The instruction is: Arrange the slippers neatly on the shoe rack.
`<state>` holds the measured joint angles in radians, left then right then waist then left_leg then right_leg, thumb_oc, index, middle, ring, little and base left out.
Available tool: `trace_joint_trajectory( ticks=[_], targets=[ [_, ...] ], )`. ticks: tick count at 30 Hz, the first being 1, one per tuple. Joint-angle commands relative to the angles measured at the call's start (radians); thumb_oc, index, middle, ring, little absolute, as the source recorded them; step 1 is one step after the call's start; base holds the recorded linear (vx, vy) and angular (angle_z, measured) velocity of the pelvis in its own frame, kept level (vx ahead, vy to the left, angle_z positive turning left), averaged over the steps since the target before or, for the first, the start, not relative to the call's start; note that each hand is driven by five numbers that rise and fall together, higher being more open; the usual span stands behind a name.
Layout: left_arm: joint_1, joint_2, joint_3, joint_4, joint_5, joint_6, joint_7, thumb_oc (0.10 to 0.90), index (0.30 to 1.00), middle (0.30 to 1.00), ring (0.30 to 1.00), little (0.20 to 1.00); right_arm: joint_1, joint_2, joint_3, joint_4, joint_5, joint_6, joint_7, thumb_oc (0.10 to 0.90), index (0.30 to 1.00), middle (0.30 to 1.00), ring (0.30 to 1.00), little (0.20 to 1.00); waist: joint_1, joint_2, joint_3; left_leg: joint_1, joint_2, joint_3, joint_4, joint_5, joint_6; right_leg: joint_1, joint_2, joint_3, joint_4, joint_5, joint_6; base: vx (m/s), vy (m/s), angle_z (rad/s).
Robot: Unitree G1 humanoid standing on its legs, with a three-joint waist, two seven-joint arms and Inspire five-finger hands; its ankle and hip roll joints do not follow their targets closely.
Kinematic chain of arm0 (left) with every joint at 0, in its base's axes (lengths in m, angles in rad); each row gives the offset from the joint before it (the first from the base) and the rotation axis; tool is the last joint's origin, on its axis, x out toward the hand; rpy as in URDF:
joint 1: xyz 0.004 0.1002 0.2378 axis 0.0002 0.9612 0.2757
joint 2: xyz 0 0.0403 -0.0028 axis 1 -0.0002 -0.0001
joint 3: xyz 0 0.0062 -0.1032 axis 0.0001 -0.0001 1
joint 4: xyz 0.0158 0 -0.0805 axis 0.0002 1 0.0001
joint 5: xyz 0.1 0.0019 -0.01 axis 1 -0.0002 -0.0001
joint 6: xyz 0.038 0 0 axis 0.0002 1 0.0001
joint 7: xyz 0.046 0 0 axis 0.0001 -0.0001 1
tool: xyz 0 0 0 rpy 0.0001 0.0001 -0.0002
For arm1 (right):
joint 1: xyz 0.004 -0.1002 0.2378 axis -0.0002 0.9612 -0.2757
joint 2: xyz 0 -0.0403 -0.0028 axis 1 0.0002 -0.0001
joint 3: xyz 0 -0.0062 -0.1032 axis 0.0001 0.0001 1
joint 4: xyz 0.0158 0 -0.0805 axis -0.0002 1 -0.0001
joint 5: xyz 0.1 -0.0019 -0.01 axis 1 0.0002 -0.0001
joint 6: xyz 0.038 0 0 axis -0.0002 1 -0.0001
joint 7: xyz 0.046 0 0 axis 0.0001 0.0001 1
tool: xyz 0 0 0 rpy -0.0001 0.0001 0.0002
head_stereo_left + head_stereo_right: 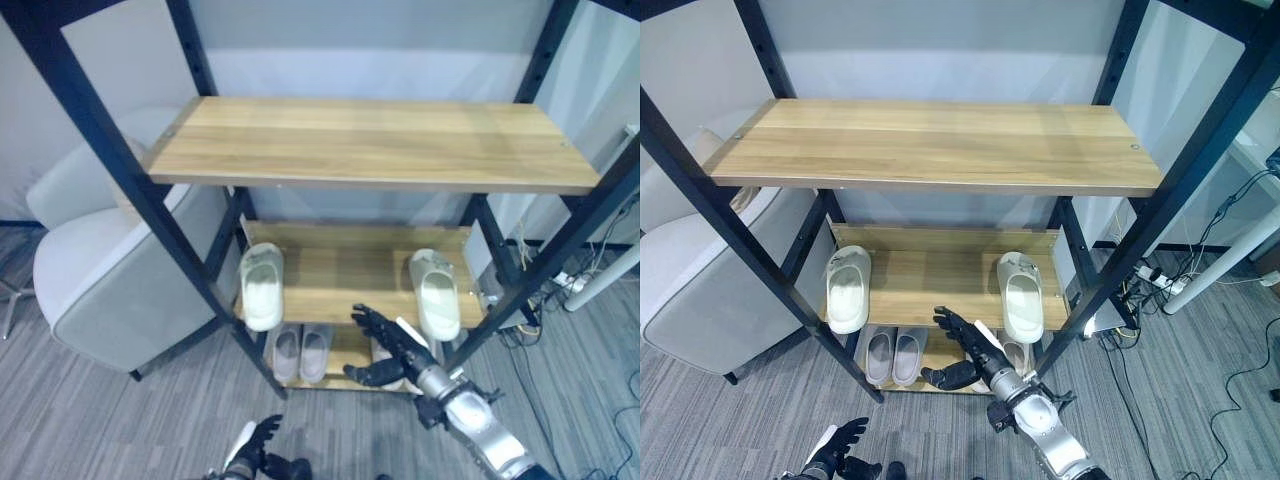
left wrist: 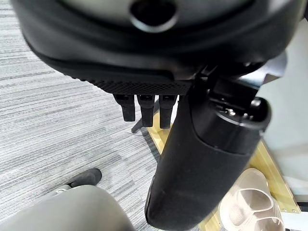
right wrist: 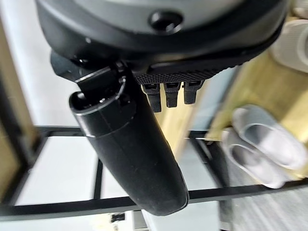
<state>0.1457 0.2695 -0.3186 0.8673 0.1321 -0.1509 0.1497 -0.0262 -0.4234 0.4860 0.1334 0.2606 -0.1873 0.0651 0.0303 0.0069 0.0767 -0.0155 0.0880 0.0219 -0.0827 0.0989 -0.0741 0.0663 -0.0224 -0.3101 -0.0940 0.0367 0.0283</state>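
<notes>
Wood and black metal: we see a shoe rack (image 1: pixel 370 145) with three wooden shelves on a dark frame, standing on grey carpet (image 1: pixel 120 420).
Top shelf: bare boards.
Middle shelf (image 1: pixel 345 275): we find two pale slippers lying well apart, both soles down and pointing across the shelf.
Left slipper (image 1: pixel 262 285): at the left end of the middle shelf, its near end hanging past the near edge.
Right slipper (image 1: pixel 436 292): at the right end of the same shelf, also reaching past the near edge.
Bottom shelf: a pair of grey shoes (image 1: pixel 301 351) side by side under the left part, and two more pale slippers (image 1: pixel 1015 352) partly hidden behind the right arm.
Right robot hand (image 1: pixel 390 345): we see it raised in front of the rack between the middle and bottom shelves, fingers spread apart and thumb out, holding nothing, just left of the right slipper and not touching it.
Left robot hand (image 1: pixel 258 445): low at the near edge, above the carpet, fingers loosely apart and holding nothing.
Armchair (image 1: pixel 100 270): pale grey, to the left of the rack.
Far right floor: a tangle of cables (image 1: pixel 545 300) beside a white post.
</notes>
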Motion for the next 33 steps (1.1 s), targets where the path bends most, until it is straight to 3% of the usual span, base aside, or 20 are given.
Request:
trace_joint_trajectory(
  ticks=[1, 6, 14, 19, 33],
  targets=[
    [-0.055, -0.024, -0.051, 0.053, 0.021, -0.032, 0.018, 0.8, 0.9, 0.9, 0.9, 0.9, -0.064, 0.007, -0.084, -0.169, 0.064, -0.129, -0.029, 0.8, 0.9, 0.9, 0.9, 0.9, 0.01, -0.005, -0.032, 0.021, 0.026, -0.002, -0.005, -0.019, -0.06, 0.035, -0.024, 0.029, 0.011, -0.109, 0.07, 0.04, 0.005, 0.01],
    [-0.045, -0.033, -0.06, 0.055, 0.03, -0.033, 0.013, 0.8, 0.9, 0.9, 0.9, 0.9, -0.107, -0.009, -0.145, -0.203, -0.007, -0.155, -0.097, 0.8, 0.9, 0.9, 0.9, 0.9, 0.014, -0.005, -0.038, 0.035, 0.025, 0.003, -0.005, -0.033, -0.056, 0.05, -0.027, 0.028, 0.009, -0.112, 0.072, 0.03, 0.01, 0.01],
    [-0.031, -0.025, -0.033, 0.066, 0.025, -0.038, 0.026, 0.8, 0.9, 0.9, 0.9, 0.9, -0.208, -0.105, -0.224, -0.152, -0.294, -0.144, -0.255, 0.8, 0.9, 0.9, 0.9, 0.9, 0.039, -0.016, -0.041, 0.034, 0.018, 0.0, -0.005, -0.047, -0.049, 0.052, -0.035, 0.009, 0.007, -0.111, 0.081, 0.01, 0.015, 0.0],
    [-0.031, -0.013, 0.003, 0.092, 0.018, -0.038, 0.038, 0.8, 0.9, 0.9, 0.9, 0.9, -0.25, -0.164, -0.254, -0.106, -0.375, -0.135, -0.308, 0.8, 0.9, 0.9, 0.9, 0.9, 0.053, -0.021, -0.039, 0.016, 0.012, -0.001, -0.005, -0.047, -0.052, 0.039, -0.045, -0.004, 0.007, -0.106, 0.088, 0.0, 0.036, 0.05],
    [-0.024, 0.004, 0.055, 0.137, 0.007, -0.038, 0.044, 0.8, 0.9, 0.9, 0.9, 0.9, -0.295, -0.207, -0.292, 0.05, -0.485, -0.093, -0.383, 0.8, 0.9, 0.9, 0.9, 0.9, 0.077, -0.018, -0.032, 0.002, -0.008, -0.009, -0.005, -0.063, -0.04, 0.023, -0.074, -0.011, 0.007, -0.092, 0.103, 0.0, 0.036, 0.05]
  ],
)
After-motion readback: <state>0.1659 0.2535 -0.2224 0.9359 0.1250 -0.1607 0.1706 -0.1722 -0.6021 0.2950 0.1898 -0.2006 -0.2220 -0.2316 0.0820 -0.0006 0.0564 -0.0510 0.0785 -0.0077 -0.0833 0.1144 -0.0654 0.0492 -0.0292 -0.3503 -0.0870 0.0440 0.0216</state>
